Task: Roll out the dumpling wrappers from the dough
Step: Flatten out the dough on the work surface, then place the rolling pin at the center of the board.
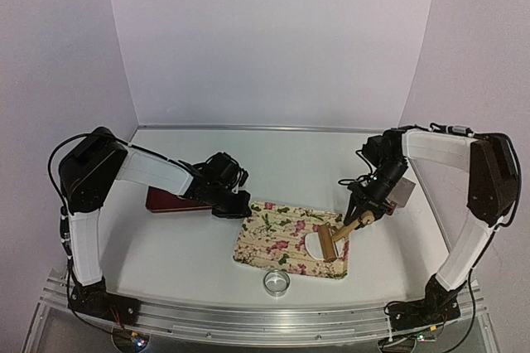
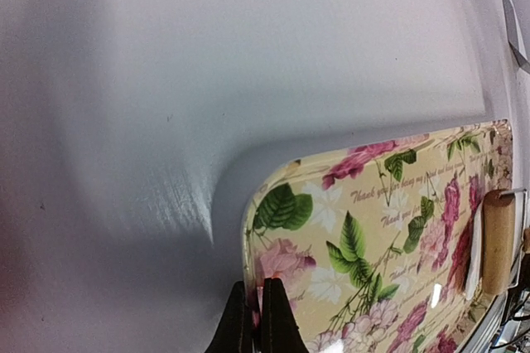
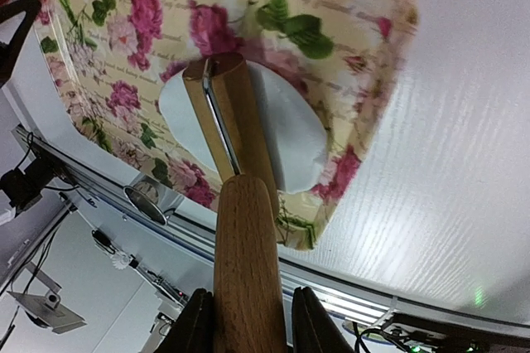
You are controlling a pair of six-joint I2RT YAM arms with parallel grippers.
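The right gripper (image 3: 252,324) is clenched on the handle of the wooden roller (image 3: 236,121). The roller's head lies across the flattened white dough (image 3: 294,133) on the floral tray (image 3: 108,79), right of centre in the overhead view. The left gripper (image 2: 257,324) pinches the tray's rim at lower centre of its view, likely to steady it. Cursive on the tray reads "Thank you"; the rest is too fine.
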